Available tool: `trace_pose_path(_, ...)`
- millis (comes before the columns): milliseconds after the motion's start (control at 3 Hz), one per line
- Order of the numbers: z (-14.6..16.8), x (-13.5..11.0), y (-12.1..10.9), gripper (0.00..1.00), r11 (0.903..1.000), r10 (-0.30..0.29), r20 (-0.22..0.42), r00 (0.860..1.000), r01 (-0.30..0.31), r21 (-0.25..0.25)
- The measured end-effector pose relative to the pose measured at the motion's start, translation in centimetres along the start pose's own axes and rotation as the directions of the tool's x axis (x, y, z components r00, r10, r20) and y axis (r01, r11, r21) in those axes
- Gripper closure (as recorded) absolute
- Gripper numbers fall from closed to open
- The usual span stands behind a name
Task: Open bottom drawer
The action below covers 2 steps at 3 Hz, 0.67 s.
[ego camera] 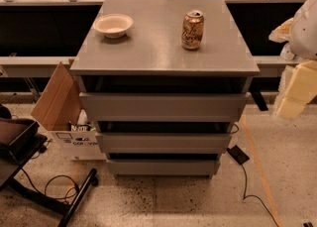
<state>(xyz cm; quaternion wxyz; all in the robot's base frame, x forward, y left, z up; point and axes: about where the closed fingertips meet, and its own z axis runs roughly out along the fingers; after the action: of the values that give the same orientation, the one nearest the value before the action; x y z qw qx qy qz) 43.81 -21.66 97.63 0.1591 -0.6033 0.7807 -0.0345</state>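
Observation:
The grey cabinet (163, 47) stands in the middle of the camera view with three handle-less drawer fronts stacked below its top. The bottom drawer (163, 167) is the lowest and narrowest front, just above the floor, and looks pushed in. The middle drawer front (163, 142) and the wider top drawer front (163, 107) sit above it. My gripper (293, 94), pale yellow below a white arm part (304, 28), hangs at the right edge, to the right of the cabinet and higher than its top, apart from it and well above the bottom drawer.
A white bowl (113, 25) and a golden drink can (192, 29) stand on the cabinet top. An open cardboard box (59, 104) sits at the cabinet's left. A black stand (29, 171) with cables fills the lower left. A black plug (238, 154) and cable (247, 186) lie at the lower right.

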Motion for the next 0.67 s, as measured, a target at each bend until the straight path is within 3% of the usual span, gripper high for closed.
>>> trace_pose_path(333,0.0,0.0,0.0,0.00,1.0000,0.000,0.000,1.000,0.000,0.000)
trace_pose_path(667,2.2,0.0,0.7,0.00,0.9996,0.018,-0.005,1.000,-0.018,0.021)
